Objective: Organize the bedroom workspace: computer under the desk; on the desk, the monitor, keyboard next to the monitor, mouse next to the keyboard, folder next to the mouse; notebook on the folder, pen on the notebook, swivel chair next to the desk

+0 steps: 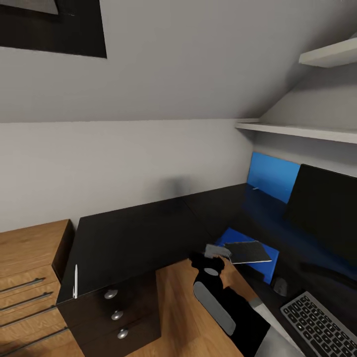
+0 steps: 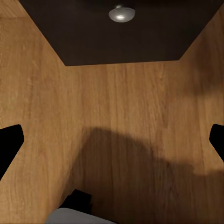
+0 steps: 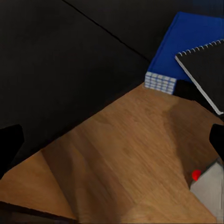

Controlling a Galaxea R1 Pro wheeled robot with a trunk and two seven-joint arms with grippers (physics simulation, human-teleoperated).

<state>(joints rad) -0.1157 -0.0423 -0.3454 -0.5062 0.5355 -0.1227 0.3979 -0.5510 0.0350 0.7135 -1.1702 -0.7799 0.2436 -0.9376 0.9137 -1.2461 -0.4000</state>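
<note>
- The notebook [image 1: 248, 252] is seen lying flat on the blue folder [image 1: 250, 258] on the bench [image 1: 148, 233], with the mouse [image 1: 280, 286] just near of the folder, the keyboard [image 1: 322, 320] nearer right, and the monitor [image 1: 325, 208] standing at the far right.
- The pen [image 1: 76, 281] is seen as a pale stick lying at the near left edge of the bench, above the drawer unit [image 1: 116, 315], well apart from the stack.
- The step in hand is judged to be the fetching of the pen, since nothing is seen on the notebook.
- The right tool [image 3: 112, 140] is shown spread wide and empty over the floor [image 3: 116, 158] at the near corner of the folder; the left tool [image 2: 112, 135] is likewise spread wide and empty, pointed at the floor below a drawer knob [image 2: 122, 13].
- The pen is best approached from above with the left tool, the fingers being set across its narrow width near its middle.
- Because the pen is thin and lies close to the edge, a slow closing is advised so that it is not rolled off.
- On the notebook it should be laid flat, away from the spiral binding [image 3: 198, 49].
</note>
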